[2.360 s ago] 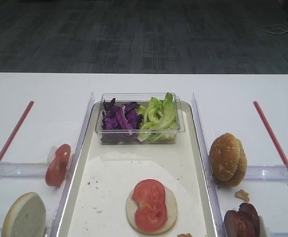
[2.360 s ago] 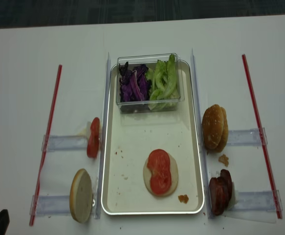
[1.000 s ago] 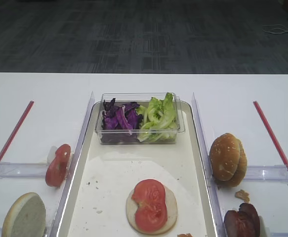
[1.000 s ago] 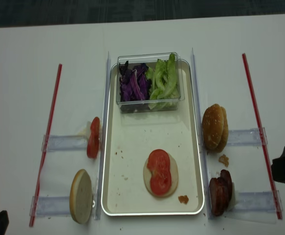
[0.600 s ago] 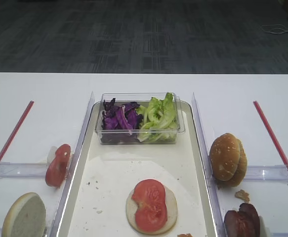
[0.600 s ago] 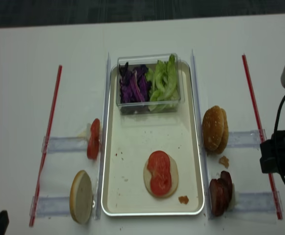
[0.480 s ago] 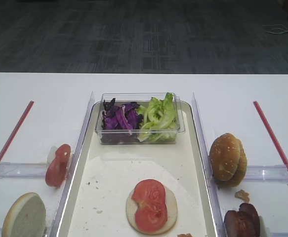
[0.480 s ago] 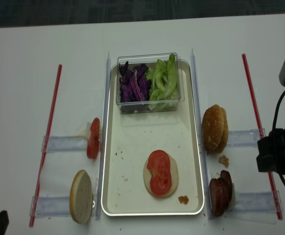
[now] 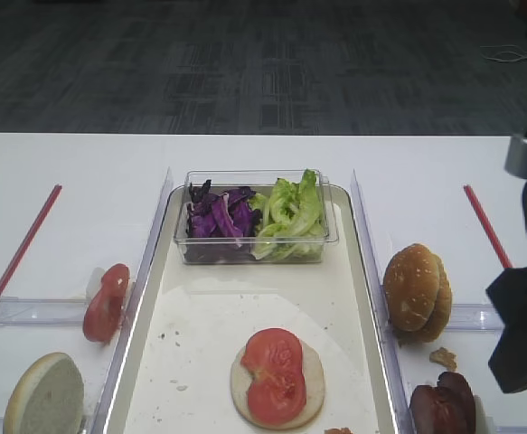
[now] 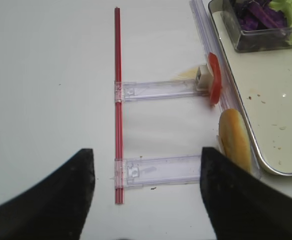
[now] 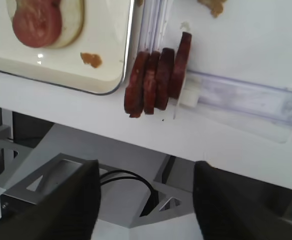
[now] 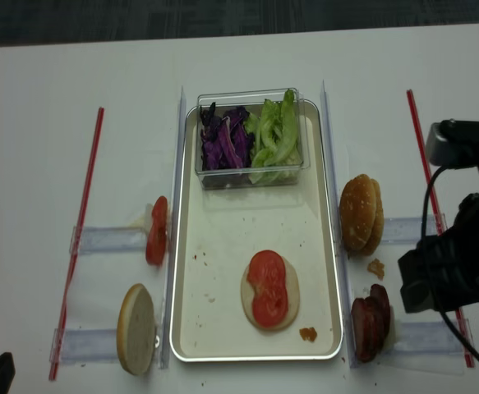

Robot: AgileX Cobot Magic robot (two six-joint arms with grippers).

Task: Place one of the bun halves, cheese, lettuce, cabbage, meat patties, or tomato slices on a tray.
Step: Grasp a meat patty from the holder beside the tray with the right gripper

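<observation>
The cream tray (image 9: 168,298) (image 12: 223,238) holds a bun half topped with a tomato slice (image 9: 275,375) (image 12: 269,289). Meat patties (image 11: 158,80) (image 12: 370,322) stand on edge in a rack right of the tray. My right gripper (image 11: 146,200) is open and empty, short of the patties, over the table's front edge. Beyond the patties stand two bun halves (image 9: 415,291). To the left of the tray are another bun half (image 10: 233,137) and a tomato slice (image 10: 214,77). My left gripper (image 10: 146,190) hangs open off the near left of the left rack. Cabbage (image 9: 218,217) and lettuce (image 9: 290,212) fill a box. Cheese is out of view.
The clear plastic box (image 12: 247,139) sits at the tray's far end. Red strips (image 12: 81,238) (image 12: 428,189) and clear racks (image 10: 161,170) lie on both sides. Crumbs (image 12: 308,333) lie on the tray's near right corner. The right arm (image 12: 453,271) covers only the outer part of the right rack.
The right arm has come in from the right edge and moved toward the meat patties. The food and the left arm have not moved.
</observation>
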